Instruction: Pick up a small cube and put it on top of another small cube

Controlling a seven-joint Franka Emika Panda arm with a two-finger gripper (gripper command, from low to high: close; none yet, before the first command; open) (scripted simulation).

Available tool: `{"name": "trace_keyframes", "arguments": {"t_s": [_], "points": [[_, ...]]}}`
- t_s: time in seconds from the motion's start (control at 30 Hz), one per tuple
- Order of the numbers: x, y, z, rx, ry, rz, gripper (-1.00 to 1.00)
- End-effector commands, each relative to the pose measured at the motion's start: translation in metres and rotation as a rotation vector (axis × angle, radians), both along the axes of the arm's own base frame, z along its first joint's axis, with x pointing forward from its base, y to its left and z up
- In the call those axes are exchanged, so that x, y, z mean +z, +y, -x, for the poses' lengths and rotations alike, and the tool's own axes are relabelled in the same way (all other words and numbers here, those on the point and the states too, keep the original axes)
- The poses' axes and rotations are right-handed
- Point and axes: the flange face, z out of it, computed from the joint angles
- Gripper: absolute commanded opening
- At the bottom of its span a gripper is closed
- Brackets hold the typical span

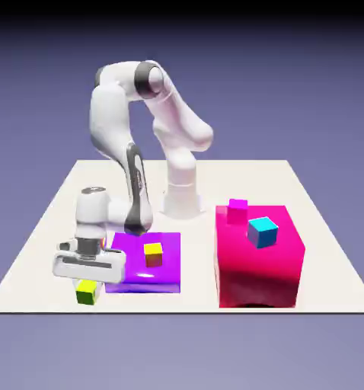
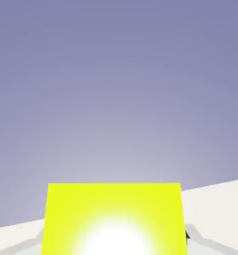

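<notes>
The white two-finger gripper (image 1: 87, 287) is closed on the small lime-green cube with darker green sides (image 1: 87, 292), at the near edge of the pale, flat surface (image 1: 330, 293), toward its near corner on the exterior view's left. In the hand view the cube's bright yellow-green face fills the space between the fingers, a white glare at the picture's bottom.

Just beside it, toward the exterior view's right, lies a low, glossy purple block (image 1: 167, 278), with a small yellow-orange cube (image 1: 153, 255) on top. Nearer the surface's right edge stands a big crimson-pink block (image 1: 257, 270); a small magenta cube (image 1: 237, 211) sits near its far left corner, and a small blue cube (image 1: 263, 232) is on its top, apart from the magenta one.
</notes>
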Motion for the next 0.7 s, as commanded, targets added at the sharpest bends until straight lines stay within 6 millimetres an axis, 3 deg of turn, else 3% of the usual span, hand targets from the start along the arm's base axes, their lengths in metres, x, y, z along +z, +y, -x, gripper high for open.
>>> {"name": "trace_keyframes", "arguments": {"t_s": [0.0, 0.17, 0.33, 0.5, 0.67], "points": [[0.011, 0.005, 0.0, -0.002, 0.002, -0.002, -1.0], [0.074, 0.081, -0.029, -0.034, 0.017, -0.047, -1.0], [0.13, 0.163, -0.037, -0.074, 0.04, -0.072, -1.0], [0.178, 0.245, -0.024, -0.127, 0.06, -0.075, -1.0], [0.217, 0.321, 0.009, -0.195, 0.067, -0.059, -1.0]]}}
